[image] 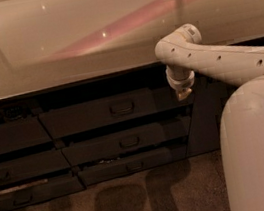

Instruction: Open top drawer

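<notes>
The top drawer (88,116) is the widest dark grey front under the counter edge, with a rectangular loop handle (122,108) at its middle. None of its inside shows. My gripper (184,94) hangs from the white arm (215,60) just off the drawer's right end, to the right of the handle and at about its height. It is apart from the handle and holds nothing that I can see.
Two slimmer drawers (123,142) (132,166) sit below the top one, and more dark drawers (11,172) stand at the left. A dark cabinet door (206,115) is behind the gripper. A pale glossy countertop (84,34) runs above. My white body (261,145) fills the lower right.
</notes>
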You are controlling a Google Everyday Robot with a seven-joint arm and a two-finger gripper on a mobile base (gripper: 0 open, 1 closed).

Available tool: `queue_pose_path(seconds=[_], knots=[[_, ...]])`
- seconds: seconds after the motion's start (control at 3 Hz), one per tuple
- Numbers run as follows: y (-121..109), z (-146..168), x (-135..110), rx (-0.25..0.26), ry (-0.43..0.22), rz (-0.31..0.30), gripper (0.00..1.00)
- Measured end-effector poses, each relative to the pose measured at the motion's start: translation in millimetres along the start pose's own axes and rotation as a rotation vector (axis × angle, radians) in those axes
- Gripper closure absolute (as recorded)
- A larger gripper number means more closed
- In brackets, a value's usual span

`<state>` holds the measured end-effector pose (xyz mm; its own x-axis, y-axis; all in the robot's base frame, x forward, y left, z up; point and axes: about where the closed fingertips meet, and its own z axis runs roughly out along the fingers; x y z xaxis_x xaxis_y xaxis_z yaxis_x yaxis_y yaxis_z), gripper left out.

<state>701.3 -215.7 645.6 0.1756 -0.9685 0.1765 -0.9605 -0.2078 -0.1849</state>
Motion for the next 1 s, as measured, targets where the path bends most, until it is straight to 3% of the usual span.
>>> queue_pose_path(seconds=[0.33,0.67,1.0], knots=[[0.0,0.0,0.0,0.000,0.000,0.000,0.89],[0.0,0.1,0.0,0.000,0.000,0.000,1.00],[0.1,0.1,-0.1,0.000,0.000,0.000,1.00]])
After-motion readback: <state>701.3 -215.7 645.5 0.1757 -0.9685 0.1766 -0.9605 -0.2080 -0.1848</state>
